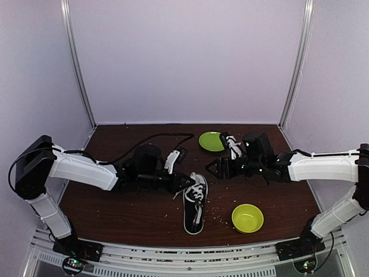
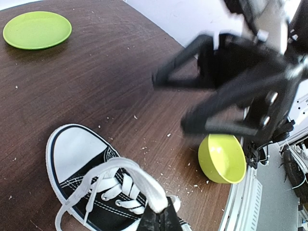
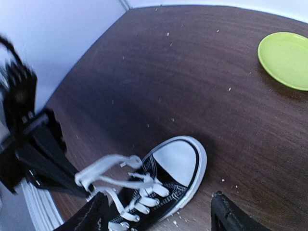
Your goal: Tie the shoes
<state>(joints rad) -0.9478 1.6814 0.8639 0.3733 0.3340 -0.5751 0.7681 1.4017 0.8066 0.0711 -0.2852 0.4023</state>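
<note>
The black sneaker (image 1: 195, 206) with its white toe cap (image 2: 77, 149) lies on the table, toe toward the back. My left gripper (image 2: 161, 219) is shut on a loop of white lace (image 2: 132, 178) and holds it up over the eyelets. Seen from the top, the left gripper (image 1: 191, 181) sits at the shoe's left side near the toe. My right gripper (image 1: 210, 168) hangs open just above and right of the toe, with nothing between its fingers (image 3: 226, 216). In the right wrist view the shoe (image 3: 180, 163) lies below the open jaws, apart from them.
A green plate (image 1: 211, 141) sits at the back centre. A green bowl (image 1: 247, 217) stands right of the shoe near the front edge. Crumbs dot the brown table (image 1: 132, 213).
</note>
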